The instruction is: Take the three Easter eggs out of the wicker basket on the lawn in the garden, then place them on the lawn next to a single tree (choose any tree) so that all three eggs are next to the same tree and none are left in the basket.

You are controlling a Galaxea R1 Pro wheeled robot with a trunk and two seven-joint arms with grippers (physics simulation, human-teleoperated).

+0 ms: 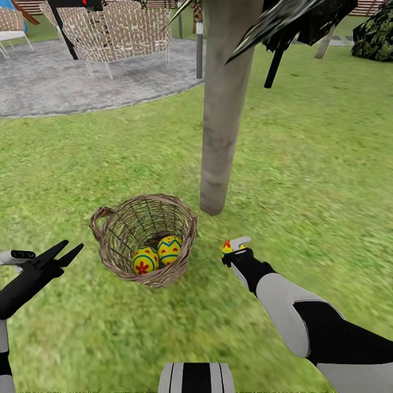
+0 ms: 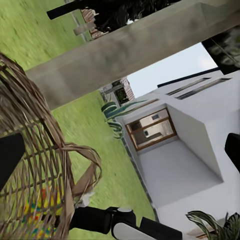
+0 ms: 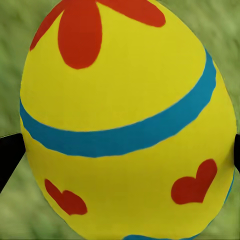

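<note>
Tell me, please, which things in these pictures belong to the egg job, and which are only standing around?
Belong to the job:
- egg in right gripper
- two eggs in wicker basket
- tree trunk
- lawn

Only standing around:
- wicker chair
- grey patio
- white house

Wicker basket upright on lawn beside tree trunk, holding two yellow eggs. Third egg between right gripper jaws, near trunk base.

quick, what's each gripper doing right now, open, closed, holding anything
Left gripper: open, holding nothing, beside the wicker basket.
Right gripper: closed on an Easter egg, over the lawn near the tree trunk.
</note>
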